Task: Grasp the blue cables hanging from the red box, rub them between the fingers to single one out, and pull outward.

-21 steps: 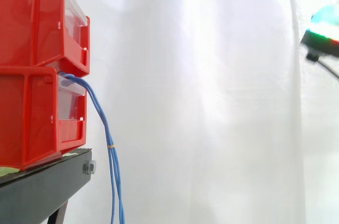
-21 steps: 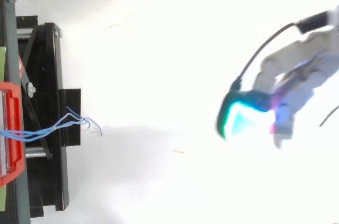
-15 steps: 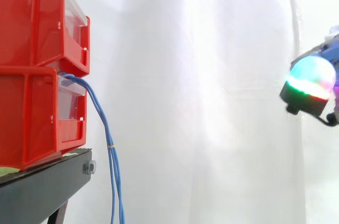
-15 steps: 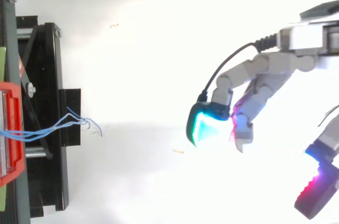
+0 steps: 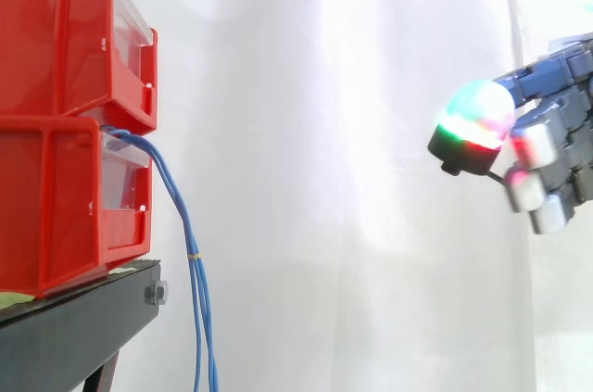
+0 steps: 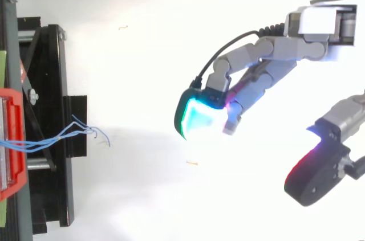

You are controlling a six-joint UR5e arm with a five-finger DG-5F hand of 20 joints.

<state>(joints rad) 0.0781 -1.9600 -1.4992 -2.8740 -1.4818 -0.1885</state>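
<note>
Several thin blue cables [image 5: 190, 253] hang out of the lower of two stacked red bins [image 5: 56, 202] and drop past the black stand's edge. From above, the cables [image 6: 68, 134] run out from the bin [image 6: 12, 138] and fan into loose ends. The hand [image 5: 547, 146] comes in from the right, well apart from the cables, at about the height of the lower bin. Its fingers are half bent and relaxed toward the bins, with the thumb [image 6: 316, 170] spread wide to one side. It holds nothing. One fingertip pad [image 6: 197, 118] glows cyan.
The upper red bin [image 5: 65, 35] sits on the lower one, both on a black stand [image 5: 83, 318]. A white curtain hangs behind. A wide stretch of open space lies between the hand and the cables. A small yellowish scrap [image 6: 192, 163] lies on the white floor.
The hand has moved left toward the bins and cables, coming further into both views. The cables have not moved.
</note>
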